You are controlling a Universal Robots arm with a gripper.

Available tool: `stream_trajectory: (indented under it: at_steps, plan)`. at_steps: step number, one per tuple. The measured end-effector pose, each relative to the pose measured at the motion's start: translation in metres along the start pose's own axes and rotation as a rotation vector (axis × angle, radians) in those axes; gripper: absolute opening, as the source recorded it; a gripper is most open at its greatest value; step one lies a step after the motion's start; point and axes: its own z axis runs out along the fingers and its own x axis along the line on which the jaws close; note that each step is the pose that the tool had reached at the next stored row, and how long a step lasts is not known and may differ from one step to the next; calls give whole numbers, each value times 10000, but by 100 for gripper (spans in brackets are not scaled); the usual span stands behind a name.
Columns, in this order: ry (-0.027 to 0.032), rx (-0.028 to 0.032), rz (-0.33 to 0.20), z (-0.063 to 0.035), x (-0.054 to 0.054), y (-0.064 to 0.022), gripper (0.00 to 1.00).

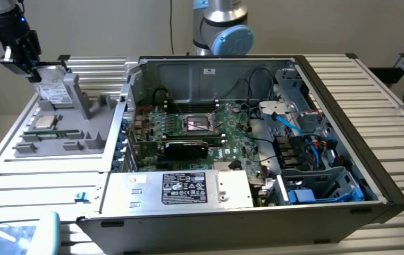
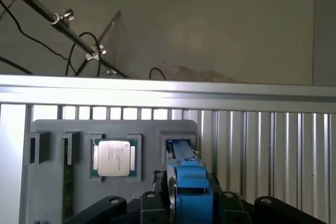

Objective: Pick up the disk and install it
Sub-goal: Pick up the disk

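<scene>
Blue-framed disk (image 2: 189,179) is clamped between the jaws, standing upright at its slot in the grey tray (image 1: 53,144), just beside the CPU (image 2: 114,157), on the exterior view's left. Grasp looks made; carrying it to the open case (image 1: 209,71) and seating it are not yet done.

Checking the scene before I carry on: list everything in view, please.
slatted metal table: 1, silver, under everything
plastic holder: 1, grey, on the table, exterior view's left
open metal computer case: 1, black, centre
rectangular metal disk in plastic carrier: 1, silver-grey in blue, upright at the holder
square CPU chip: 1, silver, flat in the holder
motherboard: 1, green, inside the case
metal box with black label: 1, silver, inside the case
robot arm: 1, grey and blue, base behind the case
gripper: 1, black, at the disk's top
</scene>
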Motion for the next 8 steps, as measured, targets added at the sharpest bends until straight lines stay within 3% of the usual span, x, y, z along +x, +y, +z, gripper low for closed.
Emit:
stream_trajectory:
  at_steps: [3, 4, 6, 8]
  plan:
    - [9, -2, 0, 1, 0, 0, 39]
    - [46, -10, 2, 1, -1, -1, 39]
    - [181, -32, 11, -10, -1, 0, 39]
    - [361, -44, 22, -13, -8, 0, 39]
